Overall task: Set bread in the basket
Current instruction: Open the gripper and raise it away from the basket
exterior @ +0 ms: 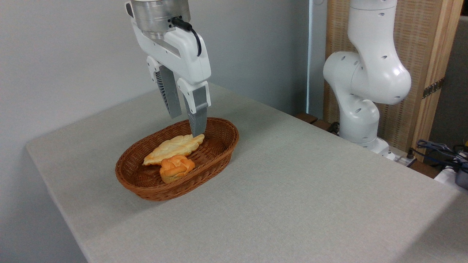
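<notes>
two breads lie in the basket [219,140] on my feed: the bread [177,167], a small orange-brown knotted roll, sits toward the near side, touching the paler leaf-shaped loaf [173,147] that stretches behind it. the basket stands on the grey table [310,190], left of centre. my gripper [187,126] hangs above the basket's far end with its two fingers spread apart and nothing between them; the nearer fingertip looks close to the loaf's far tip, though i cannot tell if they touch. the arm's white base [365,91] stands at the table's far right edge.
</notes>
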Available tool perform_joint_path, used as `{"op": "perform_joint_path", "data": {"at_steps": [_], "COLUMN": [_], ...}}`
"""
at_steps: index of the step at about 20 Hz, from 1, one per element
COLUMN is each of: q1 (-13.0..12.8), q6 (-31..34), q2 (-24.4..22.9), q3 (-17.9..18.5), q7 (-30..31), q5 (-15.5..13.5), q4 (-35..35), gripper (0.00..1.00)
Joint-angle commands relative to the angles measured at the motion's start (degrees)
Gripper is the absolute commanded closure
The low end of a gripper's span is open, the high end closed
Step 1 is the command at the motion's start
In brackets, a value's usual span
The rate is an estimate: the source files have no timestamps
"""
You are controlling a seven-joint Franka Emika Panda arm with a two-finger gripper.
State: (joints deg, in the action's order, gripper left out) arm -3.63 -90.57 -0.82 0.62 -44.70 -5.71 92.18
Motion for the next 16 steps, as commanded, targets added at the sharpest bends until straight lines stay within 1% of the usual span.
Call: {"op": "perform_joint_path", "data": {"at_steps": [1,2,3,7,13,16], "q1": [-1.5,-2.2,-2.3,-2.3,-2.3,-2.3], "q6": [1.7,1.7,1.7,1.7,1.7,1.6], "q2": [0.3,0.5,0.5,0.5,0.6,0.6], "q3": [0.3,0.1,0.2,0.3,0.3,0.3], "q7": [0.0,0.3,0.4,0.8,5.1,5.3], "q5": [4.1,5.6,5.9,5.5,5.3,5.2], "q4": [-1.3,-1.3,-1.3,-1.3,-1.4,-1.4], "gripper": [0.0,0.0,0.0,0.0,0.0,0.0]}}
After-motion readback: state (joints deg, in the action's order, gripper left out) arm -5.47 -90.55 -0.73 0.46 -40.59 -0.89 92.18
